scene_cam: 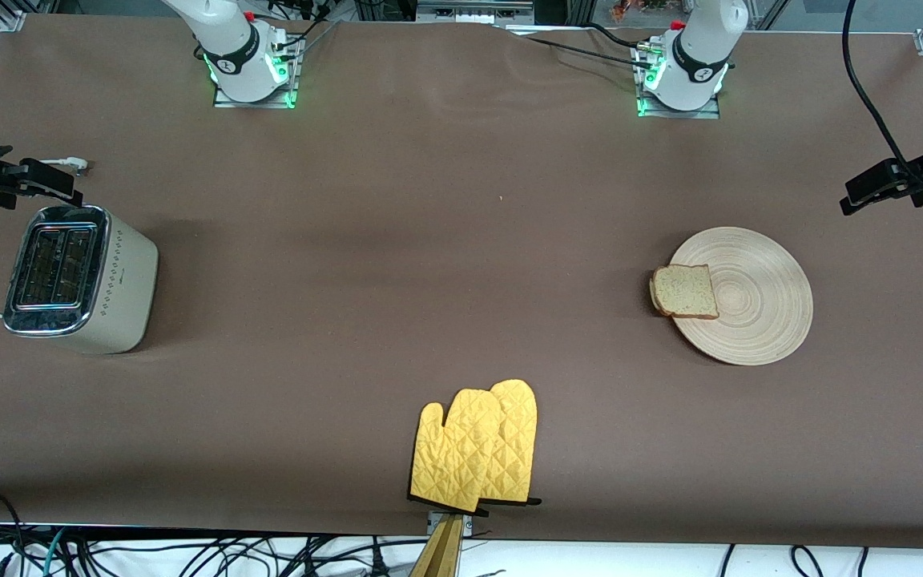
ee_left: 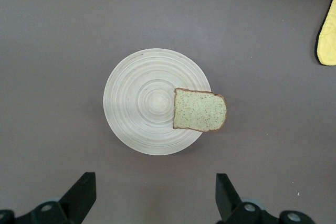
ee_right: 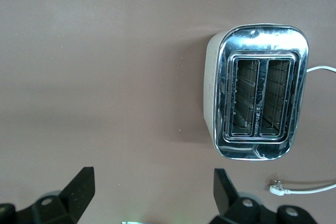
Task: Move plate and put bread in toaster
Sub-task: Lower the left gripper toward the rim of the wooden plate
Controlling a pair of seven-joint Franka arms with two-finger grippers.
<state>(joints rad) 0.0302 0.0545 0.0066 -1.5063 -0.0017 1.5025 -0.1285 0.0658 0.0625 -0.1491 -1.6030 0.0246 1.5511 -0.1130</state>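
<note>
The pale wooden plate (scene_cam: 754,308) lies on the table toward the left arm's end. The bread (scene_cam: 684,292) lies flat on the plate's rim and overhangs it toward the right arm's end. The cream toaster (scene_cam: 81,276) stands toward the right arm's end, both slots empty. Both grippers show in the front view. My left gripper (ee_left: 156,198) is open and empty, high over the table beside the plate (ee_left: 142,103) and bread (ee_left: 199,110). My right gripper (ee_right: 152,195) is open and empty, high over bare table beside the toaster (ee_right: 260,92).
A pair of yellow oven mitts (scene_cam: 477,445) lies at the table edge nearest the front camera; one mitt's edge shows in the left wrist view (ee_left: 328,38). The toaster's white cord and plug (ee_right: 278,187) lie beside it. My black grippers hang at both table ends.
</note>
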